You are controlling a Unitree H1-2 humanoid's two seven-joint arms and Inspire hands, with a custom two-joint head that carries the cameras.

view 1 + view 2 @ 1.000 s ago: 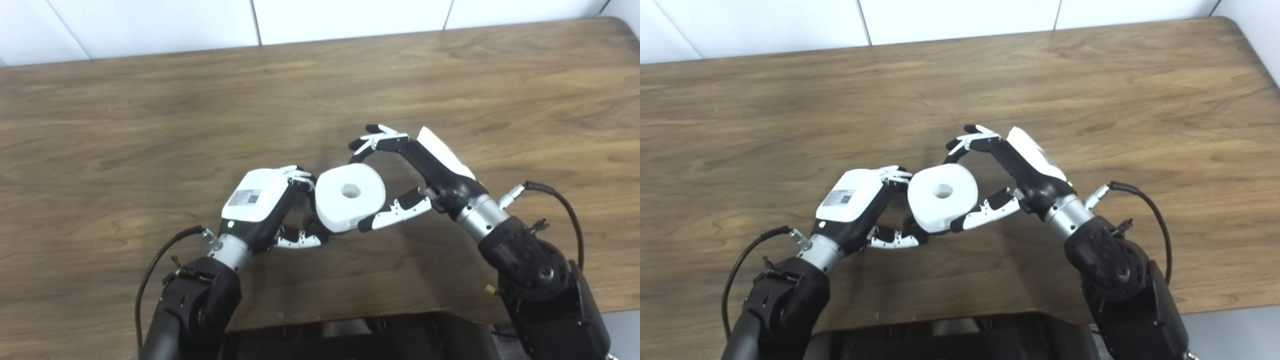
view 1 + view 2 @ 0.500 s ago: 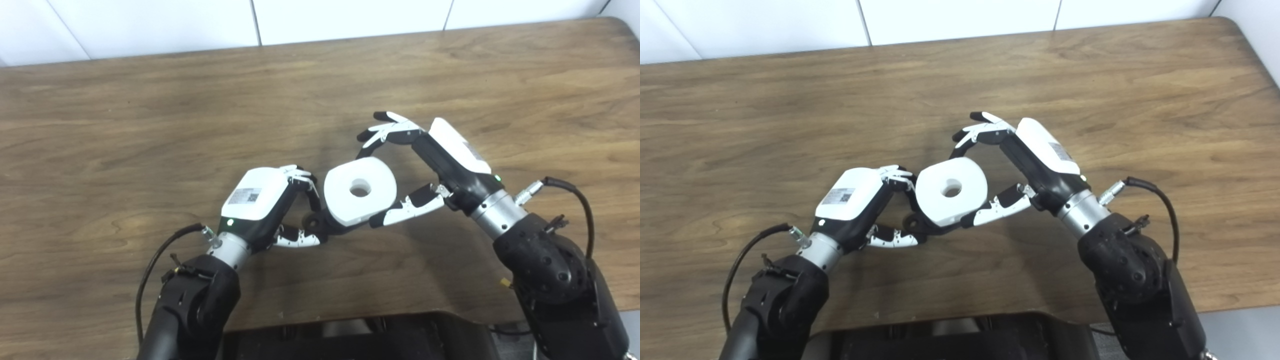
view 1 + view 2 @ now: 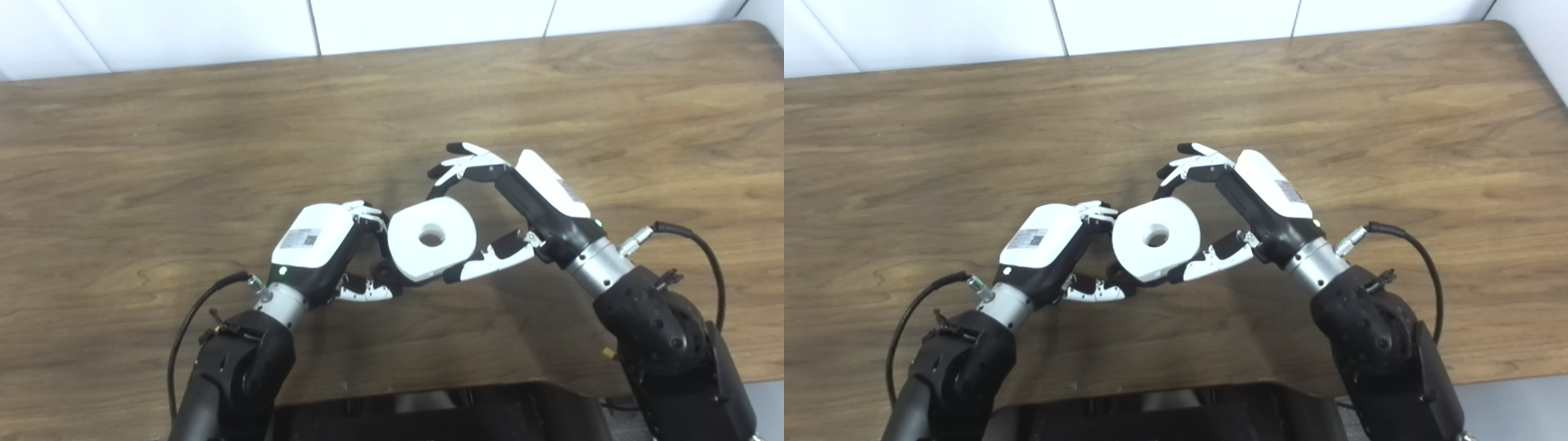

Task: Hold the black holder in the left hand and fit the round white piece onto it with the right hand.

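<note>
Near the front middle of the wooden surface (image 3: 184, 153), both arms came in from the bottom edge and met at the task parts. Left robot hand (image 3: 321, 245) was curled shut on the black holder (image 3: 387, 274), thumb low and toward the camera, the other fingers hooked over at the far side; only a small dark part of the holder showed below and left of the white piece, rest hidden, shape hard to tell. Round white piece (image 3: 432, 237), thick disc with a round center hole, sat tilted with its flat face up toward the camera, touching the left fingers at its left edge and lying over the holder. Whether it was fully seated on the holder could not be told. Right robot hand (image 3: 520, 205) was spread around the piece from the right: thumb (image 3: 490, 260) pressed along the lower right rim, the other fingers (image 3: 462, 168) arched over the far edge, tips just beside or above the rim, contact there unclear. Right hand looked fairly wide, loosely cupping the disc rather than clamped hard, so whether it gripped the disc could not be told. Both parts appeared held above the surface, a soft shadow under them. Black cables (image 3: 1402, 245) looped off each wrist. White wall panels (image 3: 429, 18) ran behind the far edge of the surface.
</note>
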